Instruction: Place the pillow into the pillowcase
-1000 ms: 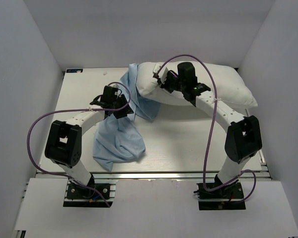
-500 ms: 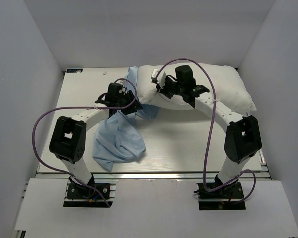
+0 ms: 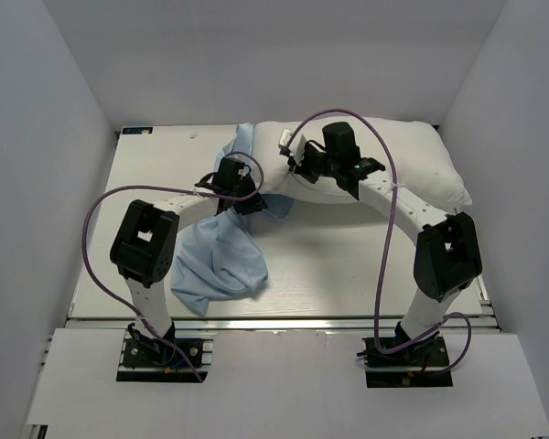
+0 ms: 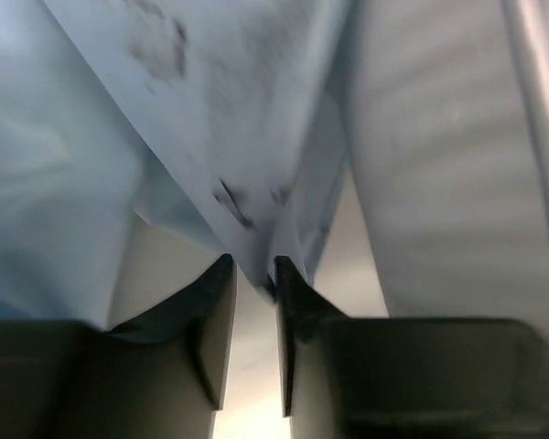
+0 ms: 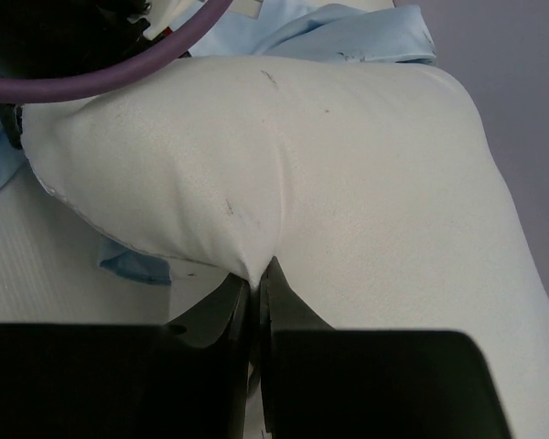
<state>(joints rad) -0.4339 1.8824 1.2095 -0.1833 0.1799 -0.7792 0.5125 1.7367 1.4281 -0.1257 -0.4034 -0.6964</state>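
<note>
Clenched right gripper [image 5: 254, 279] on pillow [image 5: 348, 183] edge, probably for steering it in. Nipped pillowcase [image 4: 210, 119] fold in left gripper [image 4: 254, 274], just beside pillow, probably for holding its opening.

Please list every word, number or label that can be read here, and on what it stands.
None can be read.
The small white tag over the pillow is too small to read.
The pillow and the pillowcase carry no print.

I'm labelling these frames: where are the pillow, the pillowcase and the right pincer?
pillow [image 3: 421, 163]: top view, its right half.
pillowcase [image 3: 221, 261]: top view, its crumpled near part.
right pincer [image 5: 256, 274]: right wrist view, between its fingertips.
</note>
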